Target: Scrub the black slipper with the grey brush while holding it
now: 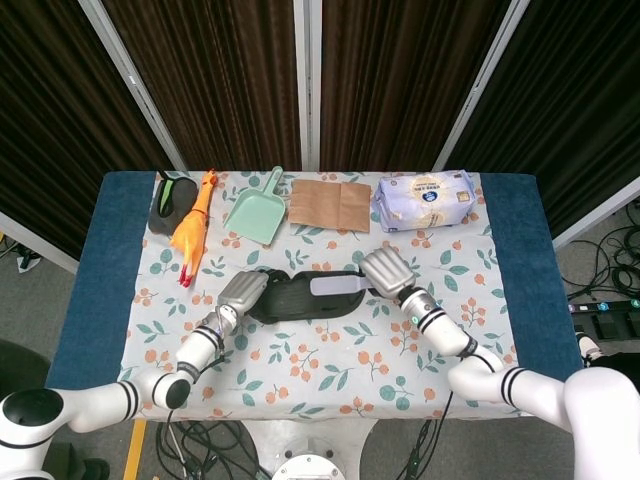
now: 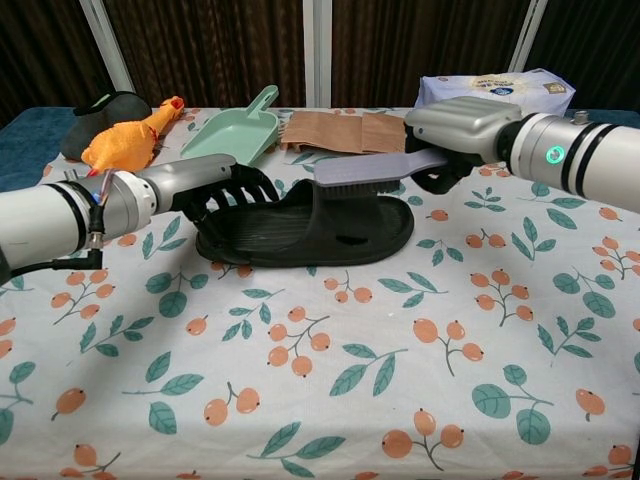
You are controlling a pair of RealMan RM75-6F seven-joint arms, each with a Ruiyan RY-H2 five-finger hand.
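The black slipper (image 2: 320, 228) (image 1: 305, 298) lies flat on the flowered cloth in the middle of the table. My left hand (image 2: 215, 188) (image 1: 243, 291) grips its left end, fingers curled over the rim. My right hand (image 2: 462, 128) (image 1: 387, 272) holds the grey brush (image 2: 372, 170) (image 1: 337, 287) by its handle. The brush head sits on top of the slipper's strap, tilted slightly up toward the handle.
Along the back edge lie a dark shoe (image 1: 170, 198), an orange rubber chicken (image 1: 192, 231), a green dustpan (image 1: 257, 208), a brown paper bag (image 1: 331, 205) and a white tissue pack (image 1: 425, 200). Blue table edges (image 1: 100, 280) flank the cloth.
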